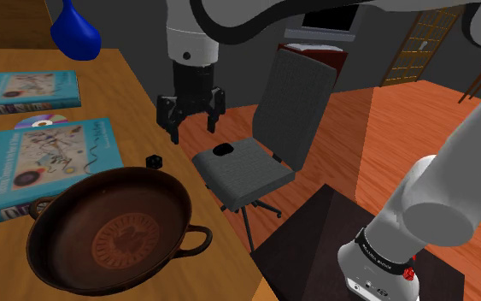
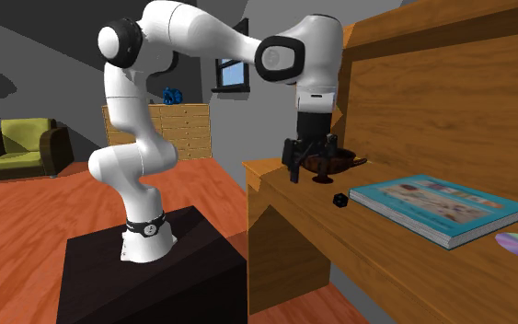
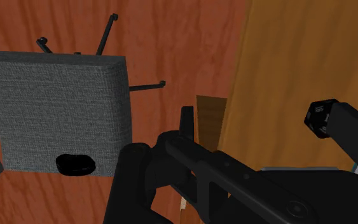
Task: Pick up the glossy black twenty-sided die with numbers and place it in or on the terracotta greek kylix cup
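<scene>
The small black die [image 1: 155, 160] lies on the wooden table [image 1: 127, 94], just beyond the rim of the dark brown two-handled kylix cup [image 1: 110, 229]. In the second exterior view the die [image 2: 339, 200] sits between the cup [image 2: 347, 163] and a book. My black gripper [image 1: 193, 120] hangs open above the table's edge, to the shoulder view's right of the die and well above it. Nothing is between its fingers. In the wrist view the gripper [image 3: 254, 121] straddles the table's edge [image 3: 234, 95], with floor on one side.
Two teal books [image 1: 46, 158] [image 1: 25, 90], a CD [image 1: 42, 121] and a blue vase [image 1: 74, 30] lie further along the table. A grey office chair [image 1: 245, 167] stands beside the table, under the gripper. The dark stand [image 1: 332, 248] is at the lower right.
</scene>
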`<state>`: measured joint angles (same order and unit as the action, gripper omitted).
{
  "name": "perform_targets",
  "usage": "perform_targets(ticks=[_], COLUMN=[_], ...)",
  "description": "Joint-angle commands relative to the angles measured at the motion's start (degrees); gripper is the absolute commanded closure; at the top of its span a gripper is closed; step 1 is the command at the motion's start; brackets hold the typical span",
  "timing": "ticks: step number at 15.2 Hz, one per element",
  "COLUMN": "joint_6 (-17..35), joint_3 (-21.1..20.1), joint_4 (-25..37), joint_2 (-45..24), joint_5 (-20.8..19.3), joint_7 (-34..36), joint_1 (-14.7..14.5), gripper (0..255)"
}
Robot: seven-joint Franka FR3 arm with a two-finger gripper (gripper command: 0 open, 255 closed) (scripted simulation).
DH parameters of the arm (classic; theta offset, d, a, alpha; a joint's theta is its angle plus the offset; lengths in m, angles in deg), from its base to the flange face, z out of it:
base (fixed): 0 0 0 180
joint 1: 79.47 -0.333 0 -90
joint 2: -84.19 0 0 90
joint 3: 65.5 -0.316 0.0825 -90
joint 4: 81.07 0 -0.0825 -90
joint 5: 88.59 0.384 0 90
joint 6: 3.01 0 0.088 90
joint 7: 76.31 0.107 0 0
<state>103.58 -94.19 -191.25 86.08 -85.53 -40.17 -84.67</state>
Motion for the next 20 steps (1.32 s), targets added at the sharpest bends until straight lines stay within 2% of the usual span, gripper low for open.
perform_targets(ticks=[1, 6, 14, 20], joint_6=[-0.07, -2.26, 3.23, 3.23], joint_3=[-1.25, -2.36, -1.96, -1.96], joint_4=[4.29, 17.04, 12.47, 12.47], joint_2=[-5.07, -18.14, -19.21, -19.21], joint_5=[-2.44, -8.96, -9.61, -9.60], joint_7=[3.99, 12.87, 13.42, 13.42], joint_1=[-0.96, -5.67, -5.92, -5.92], gripper=[0, 0, 0, 0])
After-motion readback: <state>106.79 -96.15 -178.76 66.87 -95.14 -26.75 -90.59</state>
